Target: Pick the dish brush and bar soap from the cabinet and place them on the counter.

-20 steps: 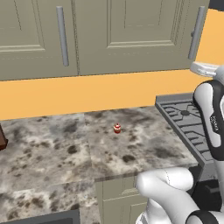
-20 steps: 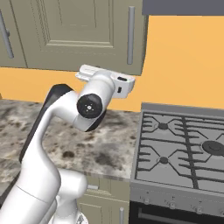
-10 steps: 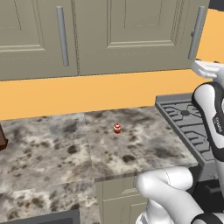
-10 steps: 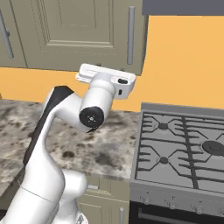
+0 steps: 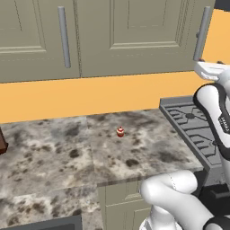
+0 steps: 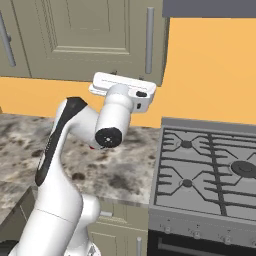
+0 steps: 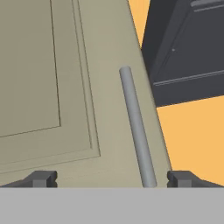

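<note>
The cabinet (image 5: 130, 36) hangs above the counter (image 5: 112, 155) with its taupe doors closed. The dish brush and the bar soap are hidden. My gripper (image 7: 112, 179) is raised in front of the right-hand door (image 7: 65, 87) and is open, its dark fingertips (image 7: 41, 178) set wide apart. The door's grey bar handle (image 7: 138, 127) stands ahead between the tips, nearer the right one, and nothing is gripped. From the right base view my white hand (image 6: 122, 86) sits just below the cabinet's bottom edge, under the handle (image 6: 149, 40).
A tiny red-and-white round object (image 5: 120, 131) sits on the counter (image 6: 125, 167) near the orange wall. The dark grey stove (image 6: 210, 165) lies to the right, with a dark hood (image 7: 188, 52) above it. A brown object (image 5: 2, 143) shows at the left edge.
My hand has lifted slightly toward the cabinet's lower edge while the elbow sank a little. The jaws have stayed open.
</note>
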Available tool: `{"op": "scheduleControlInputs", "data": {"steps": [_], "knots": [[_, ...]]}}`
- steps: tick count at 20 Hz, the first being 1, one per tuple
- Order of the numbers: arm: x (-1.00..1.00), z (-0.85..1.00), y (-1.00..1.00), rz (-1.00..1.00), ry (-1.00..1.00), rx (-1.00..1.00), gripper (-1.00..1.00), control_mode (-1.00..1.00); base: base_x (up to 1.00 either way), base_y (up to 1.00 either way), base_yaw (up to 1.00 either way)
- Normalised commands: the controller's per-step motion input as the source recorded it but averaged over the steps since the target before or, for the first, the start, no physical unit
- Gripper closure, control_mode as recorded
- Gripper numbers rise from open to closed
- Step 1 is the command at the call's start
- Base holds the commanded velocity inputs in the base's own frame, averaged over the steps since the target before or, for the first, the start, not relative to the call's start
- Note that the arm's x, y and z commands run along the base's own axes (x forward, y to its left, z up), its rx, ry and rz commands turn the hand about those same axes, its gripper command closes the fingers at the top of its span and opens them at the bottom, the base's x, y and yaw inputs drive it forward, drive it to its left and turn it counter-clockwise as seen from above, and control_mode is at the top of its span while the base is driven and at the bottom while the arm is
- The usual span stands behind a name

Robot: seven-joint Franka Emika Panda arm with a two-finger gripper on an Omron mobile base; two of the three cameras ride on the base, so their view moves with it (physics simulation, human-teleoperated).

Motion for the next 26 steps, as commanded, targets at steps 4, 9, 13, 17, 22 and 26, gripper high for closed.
{"op": "scheduleControlInputs", "data": {"steps": [4,9,13,17,22,26], "knots": [[0.11,0.13,-0.04,0.0,0.0,-0.03,-1.0,-1.0,0.0,0.0,0.0],[0.09,0.12,-0.2,0.0,0.01,-0.03,-1.0,-1.0,0.0,0.0,0.0],[0.08,0.03,-0.19,0.0,0.02,-0.02,-1.0,-1.0,0.0,0.0,0.0],[0.16,-0.01,-0.02,0.01,0.02,0.0,-1.0,-1.0,0.0,0.0,0.0],[0.21,0.0,0.0,0.02,0.0,0.0,-1.0,-1.0,0.0,0.0,0.0],[0.21,-0.01,0.0,0.01,0.0,0.0,-1.0,-1.0,0.0,0.0,0.0]]}}
